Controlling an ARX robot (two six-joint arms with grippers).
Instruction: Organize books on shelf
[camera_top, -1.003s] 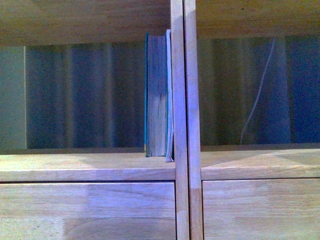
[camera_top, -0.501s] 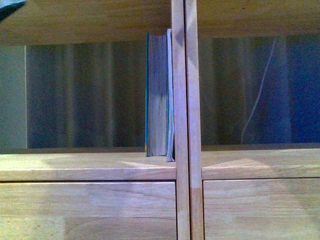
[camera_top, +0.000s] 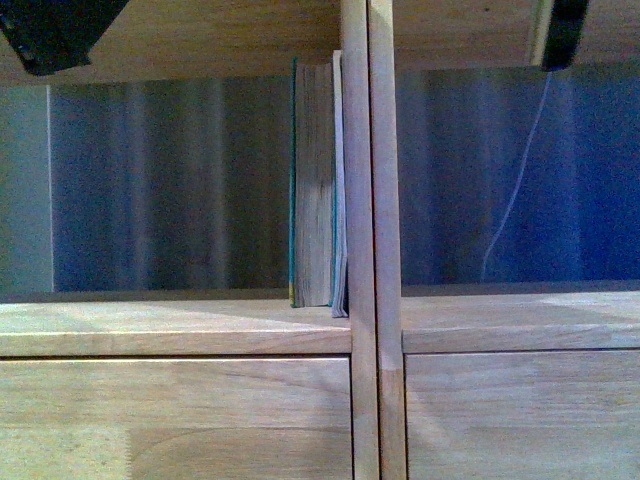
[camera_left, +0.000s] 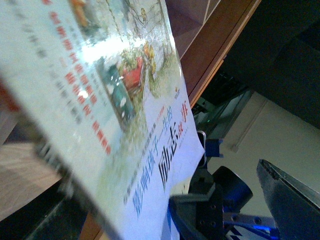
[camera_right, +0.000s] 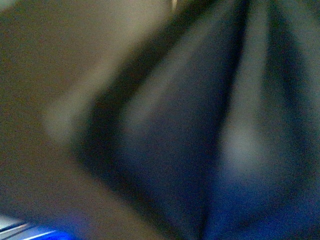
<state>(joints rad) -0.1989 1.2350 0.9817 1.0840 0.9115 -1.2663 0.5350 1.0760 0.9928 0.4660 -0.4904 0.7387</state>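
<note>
Front view: teal book (camera_top: 312, 185) and thin paperback (camera_top: 339, 185) are being shown upright on the shelf (camera_top: 175, 330), an illustrated book (camera_left: 110, 100) seemingly being left unshelved, jaws' state untellable.

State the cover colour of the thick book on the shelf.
The thick book has a teal cover; front view shows it best.

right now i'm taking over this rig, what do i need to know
Left gripper: picture book close against it; whether it grips is unclear.
Right arm: at the top edge of the front view; its wrist view is blurred, so gripper state is unclear.
Done: teal book and thin book stand upright in the left compartment of the shelf, against the centre post.
To do: probably shelve the picture book.
</note>
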